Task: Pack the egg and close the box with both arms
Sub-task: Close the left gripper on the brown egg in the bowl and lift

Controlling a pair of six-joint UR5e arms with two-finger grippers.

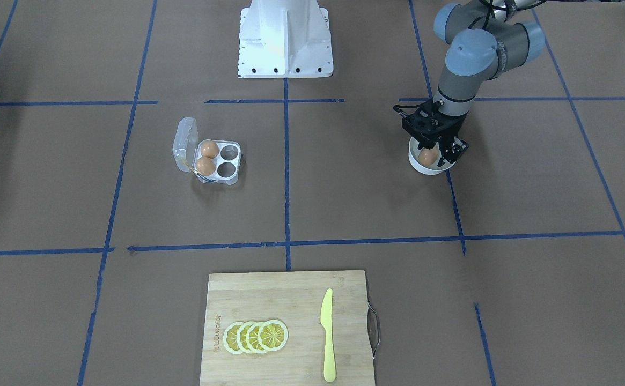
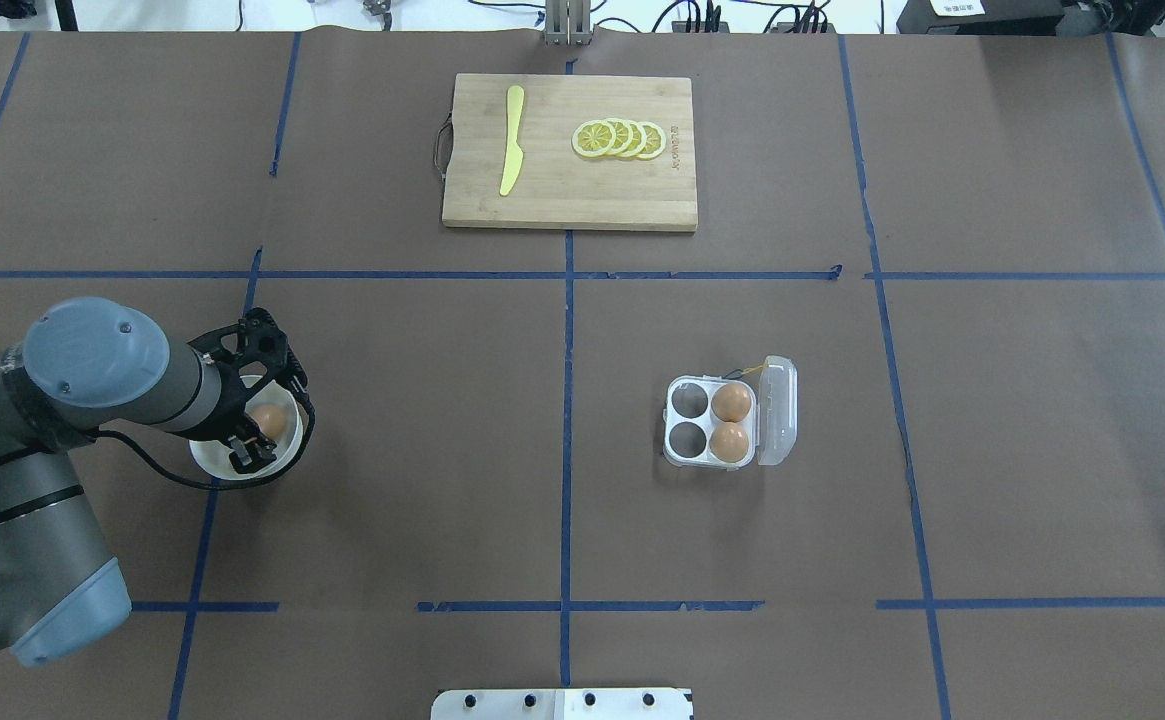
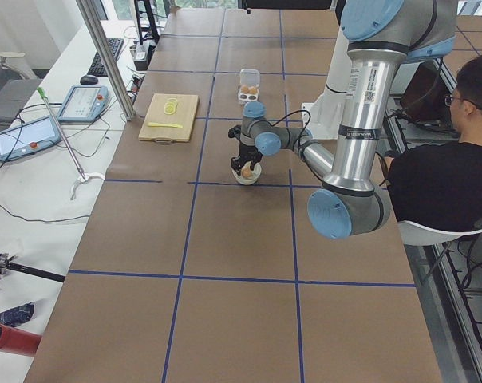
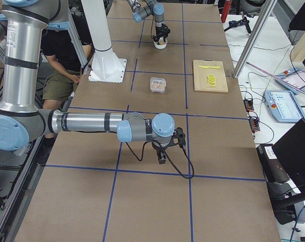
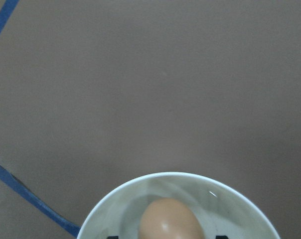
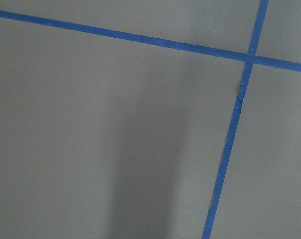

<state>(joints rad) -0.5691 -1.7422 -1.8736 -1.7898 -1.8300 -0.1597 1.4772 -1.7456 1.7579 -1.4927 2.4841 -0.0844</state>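
So the left gripper (image 2: 264, 416) hangs in the white bowl (image 2: 208, 461), jaws spread wide around the egg (image 5: 170, 221), not touching it. The box (image 2: 687, 456) sits well away from the bowl, lid up. Right gripper (image 4: 162, 156): wide open, empty.

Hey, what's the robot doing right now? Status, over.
Left claw open, straddling egg in bowl. Right claw far off, open, empty. Box open, two cells free; path unobstructed.
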